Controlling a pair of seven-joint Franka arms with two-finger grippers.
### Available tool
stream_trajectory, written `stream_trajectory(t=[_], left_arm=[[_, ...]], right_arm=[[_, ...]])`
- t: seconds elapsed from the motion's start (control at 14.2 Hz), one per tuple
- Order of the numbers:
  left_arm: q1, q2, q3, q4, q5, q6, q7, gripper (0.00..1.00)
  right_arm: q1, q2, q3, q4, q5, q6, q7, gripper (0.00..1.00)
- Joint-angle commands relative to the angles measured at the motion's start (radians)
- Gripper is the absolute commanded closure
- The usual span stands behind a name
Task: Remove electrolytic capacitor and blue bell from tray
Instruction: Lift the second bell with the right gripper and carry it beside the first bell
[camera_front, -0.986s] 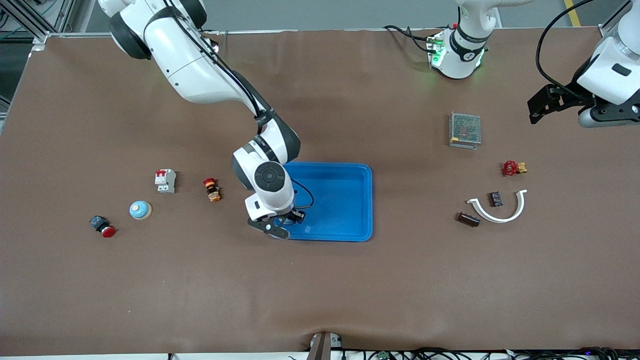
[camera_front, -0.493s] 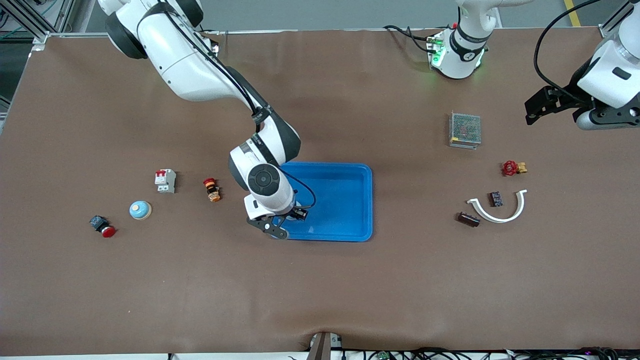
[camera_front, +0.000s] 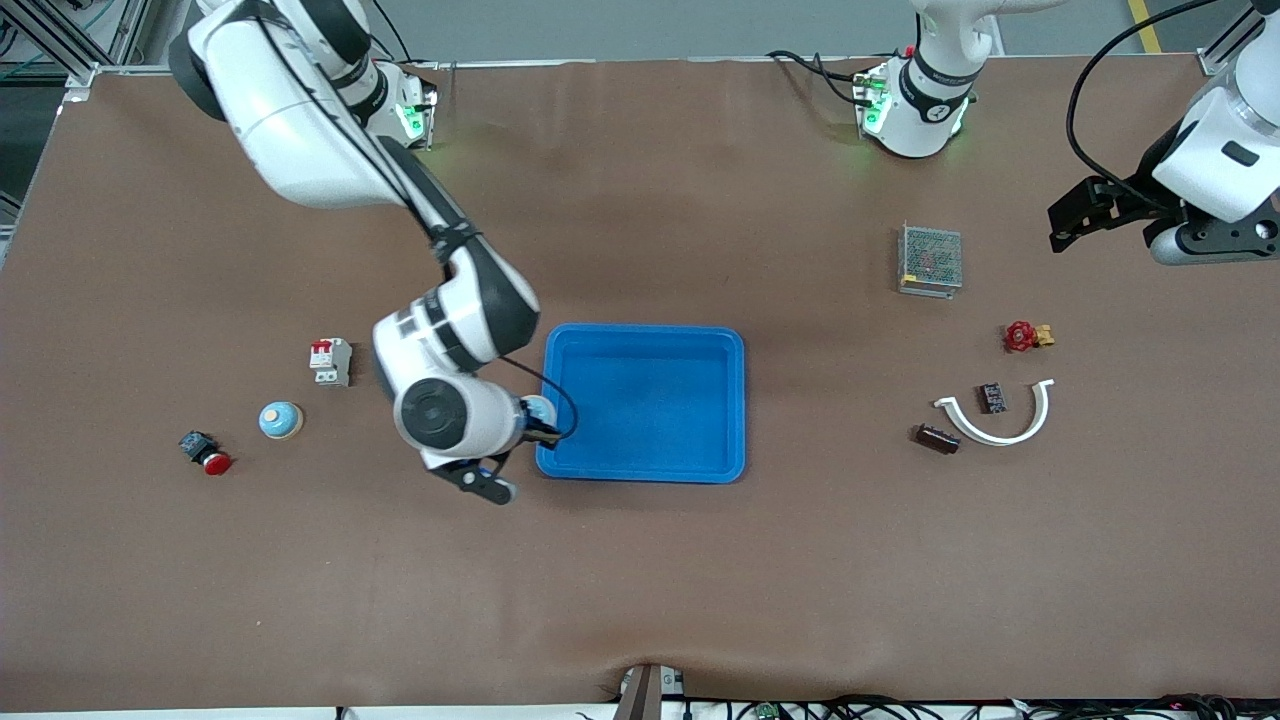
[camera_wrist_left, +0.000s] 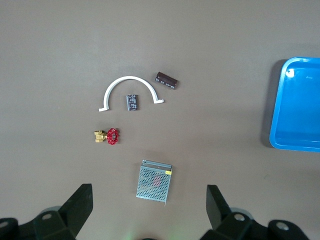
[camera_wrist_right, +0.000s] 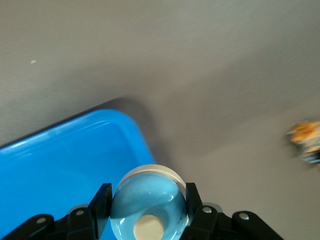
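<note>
My right gripper (camera_front: 537, 424) is shut on a light-blue bell (camera_wrist_right: 148, 202) with a cream button, hanging over the corner of the blue tray (camera_front: 640, 474) at the right arm's end. In the front view the bell (camera_front: 540, 408) peeks out beside the wrist. Another blue bell (camera_front: 280, 420) sits on the table toward the right arm's end. The capacitor (camera_front: 936, 438), a dark brown cylinder, lies toward the left arm's end and also shows in the left wrist view (camera_wrist_left: 166, 80). My left gripper (camera_wrist_left: 147, 210) waits open and empty, high above that end of the table (camera_front: 1078, 212).
A metal mesh box (camera_front: 930, 260), a red valve (camera_front: 1020, 336), a white curved bracket (camera_front: 1000, 428) and a small chip (camera_front: 991, 397) lie around the capacitor. A circuit breaker (camera_front: 330, 360) and a red push button (camera_front: 207, 453) lie near the second bell. An orange part (camera_wrist_right: 306, 140) lies near the tray.
The right arm has swung toward its own end of the table, carrying the bell from over the tray's inside to over its corner rim. The left arm barely shifted.
</note>
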Motion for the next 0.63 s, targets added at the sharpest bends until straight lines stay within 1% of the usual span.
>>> stream_trajectory(t=[0.0,0.07,0.21,0.42,0.56], left_arm=[[0.009,0.029,0.007,0.04,-0.018,-0.01,0.002,0.0],[0.032,0.024,0.004,0.034,-0.025,-0.01,-0.01,0.0],[0.034,0.017,-0.006,0.025,-0.025,-0.01,-0.039,0.0],[0.031,-0.002,-0.019,0.011,-0.027,-0.01,-0.047,0.0],[0.029,-0.002,-0.025,0.012,-0.027,-0.01,-0.055,0.0]], right_arm=[[-0.079,-0.046,0.028,0.001,0.016,-0.105,-0.15,1.0],[-0.102,-0.068,0.025,0.001,0.013,-0.133,-0.212,1.0],[-0.14,-0.111,0.014,-0.025,-0.009,-0.149,-0.339,1.0],[-0.171,-0.165,0.015,-0.099,-0.122,-0.155,-0.453,1.0],[-0.226,-0.197,0.017,-0.149,-0.135,-0.143,-0.529,1.0]])
